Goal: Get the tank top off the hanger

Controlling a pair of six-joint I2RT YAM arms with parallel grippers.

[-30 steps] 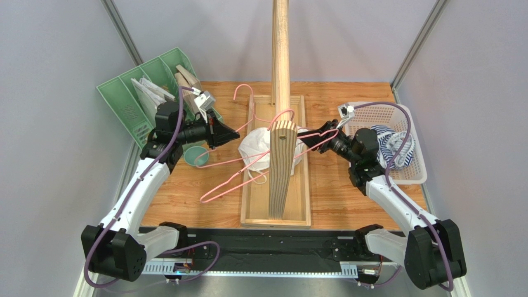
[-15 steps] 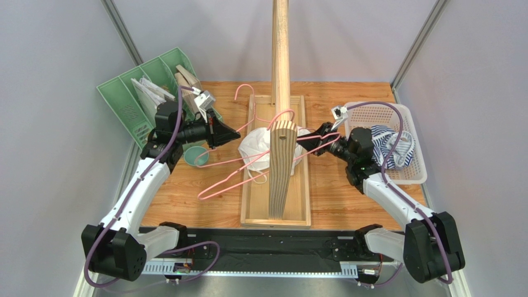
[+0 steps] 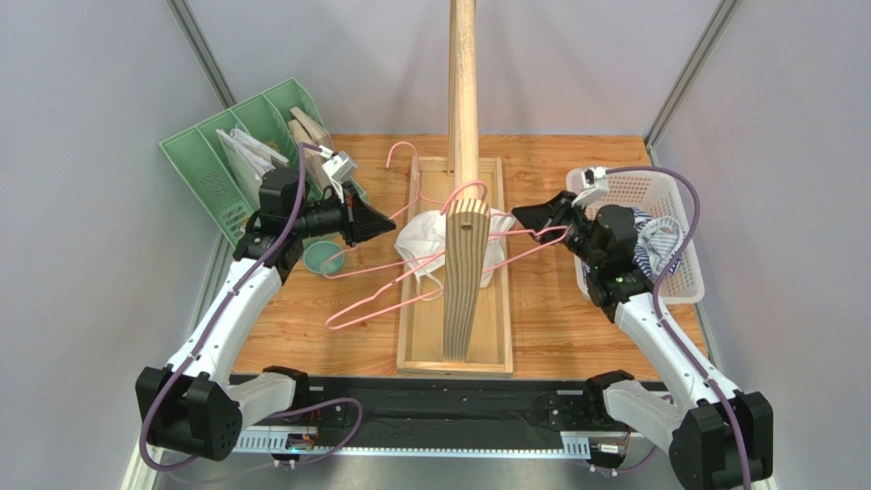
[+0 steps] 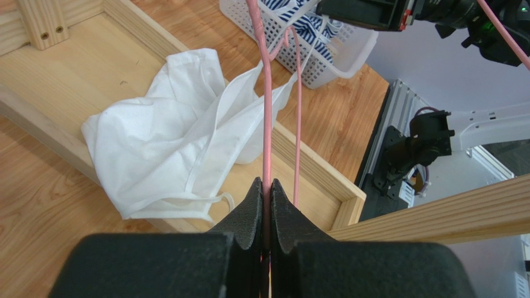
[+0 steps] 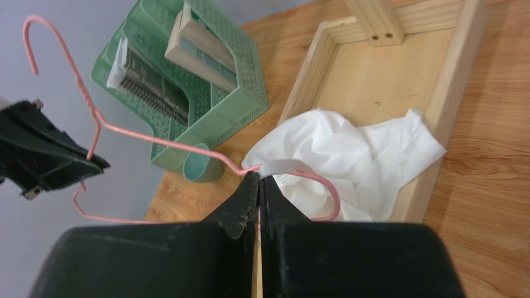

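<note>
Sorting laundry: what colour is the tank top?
The tank top is plain white, clearest in the left wrist view.

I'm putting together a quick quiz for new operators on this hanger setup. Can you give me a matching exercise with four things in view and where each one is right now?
Things:
1. tank top
2. hanger
3. striped cloth
4. cup

Places:
A. in the white basket
B. beside the green organizer
C. pinched in the shut jaws of the left gripper
D. heaped in the wooden tray

Pairs: 1-D, 2-C, 3-A, 4-B
</note>
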